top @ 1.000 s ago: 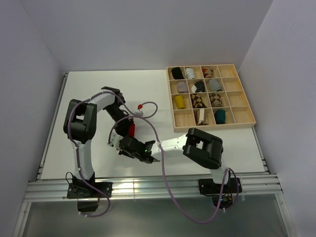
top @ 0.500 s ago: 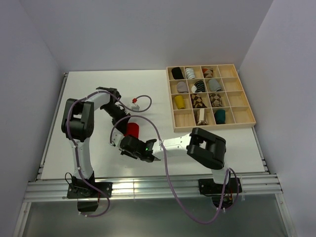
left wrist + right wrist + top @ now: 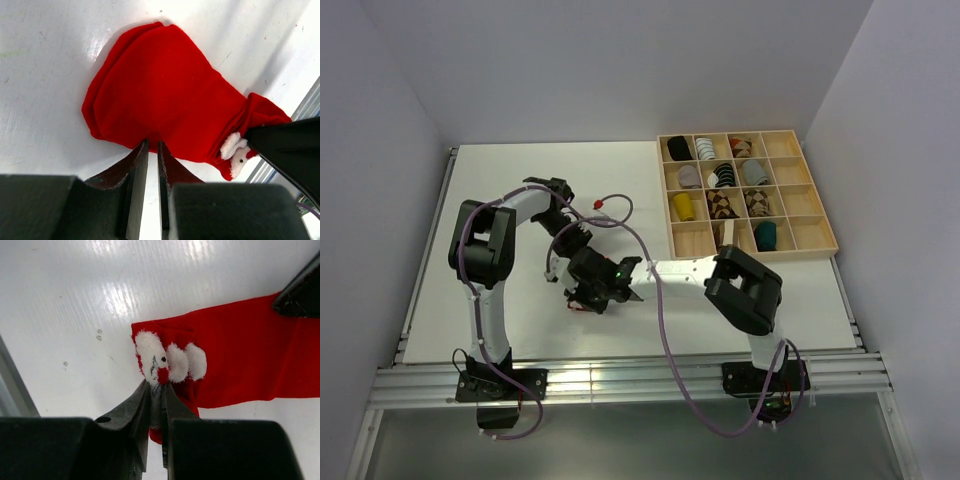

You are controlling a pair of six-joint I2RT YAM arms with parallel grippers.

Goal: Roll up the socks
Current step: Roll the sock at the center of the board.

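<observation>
A red sock (image 3: 165, 90) with a small white-and-red figure (image 3: 162, 360) at one end lies flat on the white table (image 3: 490, 200). My left gripper (image 3: 152, 145) has its jaws nearly together, pinching the sock's plain edge. My right gripper (image 3: 156, 390) is shut on the sock's other end, right at the figure. In the top view both grippers meet at the table's middle, the left gripper (image 3: 570, 240) just behind the right gripper (image 3: 586, 296), and only a sliver of the sock (image 3: 582, 304) shows. The dark teal and striped socks are in the wooden tray.
A wooden compartment tray (image 3: 815, 243) with several rolled sock bundles stands at the back right. A purple cable with a red tip (image 3: 605, 203) loops over the table behind the grippers. The table's metal front rail (image 3: 620, 380) runs along the near edge.
My right gripper has barely moved and now covers the sock in the top view. The left gripper has shifted only slightly.
</observation>
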